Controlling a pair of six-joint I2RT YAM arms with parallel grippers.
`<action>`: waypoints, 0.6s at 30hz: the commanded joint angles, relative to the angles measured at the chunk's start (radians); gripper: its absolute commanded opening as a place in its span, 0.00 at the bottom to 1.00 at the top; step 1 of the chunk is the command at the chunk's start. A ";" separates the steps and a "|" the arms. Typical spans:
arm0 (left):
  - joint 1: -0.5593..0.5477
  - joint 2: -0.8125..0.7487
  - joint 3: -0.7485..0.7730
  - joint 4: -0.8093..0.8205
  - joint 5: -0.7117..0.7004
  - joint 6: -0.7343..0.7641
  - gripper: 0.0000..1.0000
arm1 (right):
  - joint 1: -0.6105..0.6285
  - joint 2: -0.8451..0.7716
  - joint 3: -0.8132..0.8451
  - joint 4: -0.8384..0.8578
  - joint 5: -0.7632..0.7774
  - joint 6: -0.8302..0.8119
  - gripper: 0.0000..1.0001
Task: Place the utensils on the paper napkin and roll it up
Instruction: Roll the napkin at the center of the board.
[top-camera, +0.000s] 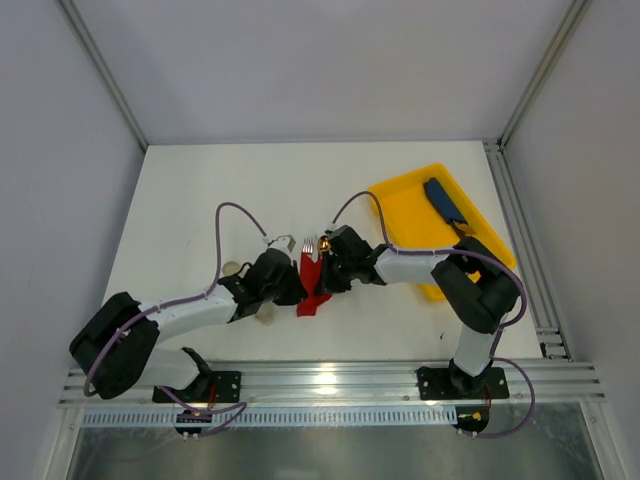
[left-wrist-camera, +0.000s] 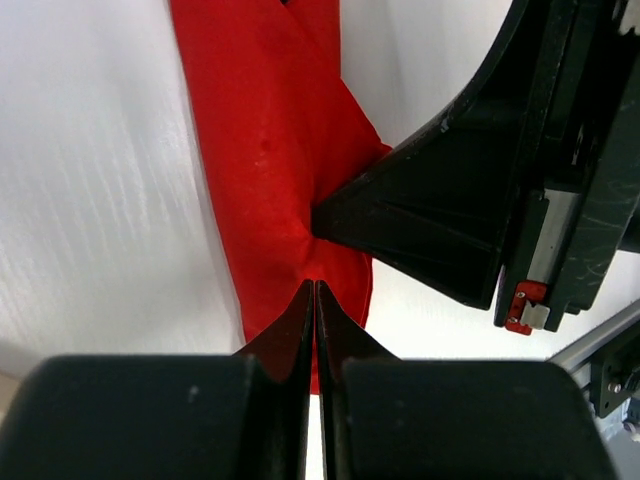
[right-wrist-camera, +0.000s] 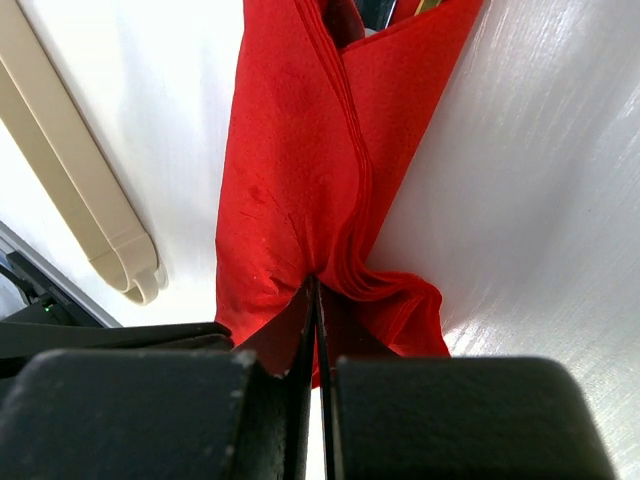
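The napkin (top-camera: 310, 272) lies mid-table as a narrow, folded red strip, running away from the arm bases, between the two grippers. Fork (top-camera: 310, 243) tines and a gold spoon bowl stick out of its far end; the rest of the utensils is hidden inside the folds. The left gripper (left-wrist-camera: 315, 295) is clenched, fingers flat together, tips down on the strip's near part. The right gripper (right-wrist-camera: 313, 295) is clenched too, coming in from the other side, and the paper's layers gather and crease at its tips. Whether either claw has paper caught between its fingers cannot be told. The two sets of tips sit just beside each other on the napkin. A beige sleeve (right-wrist-camera: 85, 195) lies on the table (top-camera: 200, 200) just left of the strip, near the left gripper. Well to the right sits the yellow tray (top-camera: 405, 215), tilted, with a blue oblong (top-camera: 445, 200) in it.
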 joint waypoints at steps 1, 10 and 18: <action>-0.010 0.004 -0.029 0.122 0.058 -0.024 0.00 | 0.017 0.043 -0.055 -0.108 0.036 -0.038 0.04; -0.047 0.047 -0.073 0.209 0.059 -0.058 0.00 | 0.017 0.044 -0.052 -0.091 0.027 -0.036 0.04; -0.070 0.047 -0.101 0.198 0.032 -0.084 0.00 | 0.017 0.037 -0.035 -0.114 0.046 -0.044 0.04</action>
